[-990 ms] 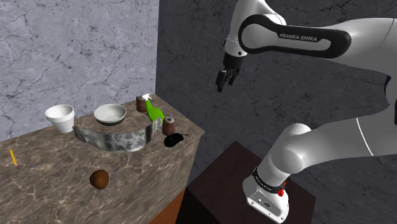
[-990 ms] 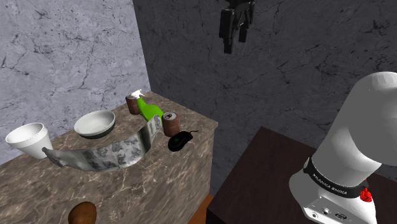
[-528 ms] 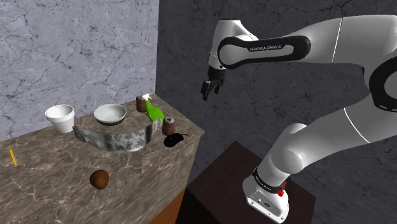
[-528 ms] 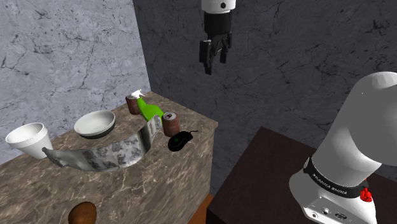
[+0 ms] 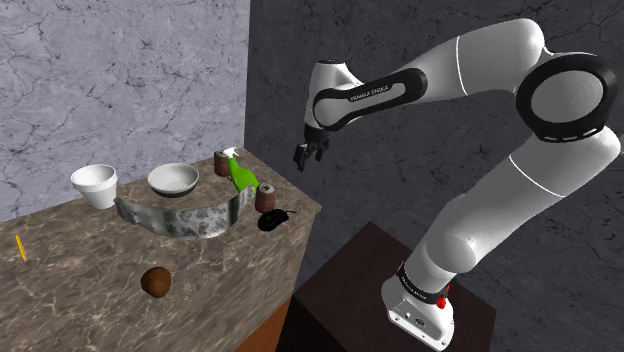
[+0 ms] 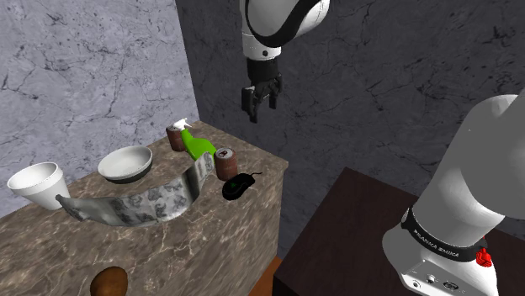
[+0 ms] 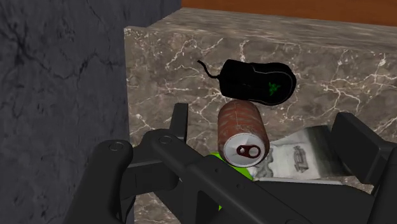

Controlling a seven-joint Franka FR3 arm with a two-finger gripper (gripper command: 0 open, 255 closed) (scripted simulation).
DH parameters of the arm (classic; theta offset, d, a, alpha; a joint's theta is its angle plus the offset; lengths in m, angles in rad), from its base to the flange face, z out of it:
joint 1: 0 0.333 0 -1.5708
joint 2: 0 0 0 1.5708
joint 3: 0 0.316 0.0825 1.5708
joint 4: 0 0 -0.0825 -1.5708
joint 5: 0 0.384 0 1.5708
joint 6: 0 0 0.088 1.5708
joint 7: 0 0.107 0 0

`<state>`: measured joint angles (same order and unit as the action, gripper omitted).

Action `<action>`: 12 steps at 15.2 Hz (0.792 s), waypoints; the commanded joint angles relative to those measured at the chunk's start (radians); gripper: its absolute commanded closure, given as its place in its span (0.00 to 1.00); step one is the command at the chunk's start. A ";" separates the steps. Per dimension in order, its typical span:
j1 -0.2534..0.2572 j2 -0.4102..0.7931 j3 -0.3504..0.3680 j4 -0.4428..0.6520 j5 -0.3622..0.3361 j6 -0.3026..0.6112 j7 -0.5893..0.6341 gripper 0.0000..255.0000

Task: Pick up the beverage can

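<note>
In the shoulder view the gripper (image 5: 305, 155) hangs open and empty at the can's (image 5: 267, 197) one o'clock — spread to straddle it; the mouse (image 5: 272, 220) crowds six o'clock.

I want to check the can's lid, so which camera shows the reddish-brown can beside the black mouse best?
The wrist view: the reddish-brown cylindrical can is close, its silver lid and tab plain. Both exterior views show it small, upright.

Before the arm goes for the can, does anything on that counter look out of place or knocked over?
The green spray bottle looks tipped over, slanting beside the can by the mouse. A grey printed strip stands on edge, curling across the counter.
</note>
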<state>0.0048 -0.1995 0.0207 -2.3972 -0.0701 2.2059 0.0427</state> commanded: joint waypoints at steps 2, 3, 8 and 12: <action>0.004 0.112 0.004 0.032 0.008 0.081 0.010 0.00; 0.005 0.151 0.005 0.046 0.010 0.104 0.012 0.00; 0.009 0.345 0.008 0.138 0.022 0.206 0.019 0.00; 0.011 0.502 0.012 0.235 0.032 0.265 0.021 0.00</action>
<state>0.0169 0.2637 0.0322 -2.1897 -0.0413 2.4593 0.0662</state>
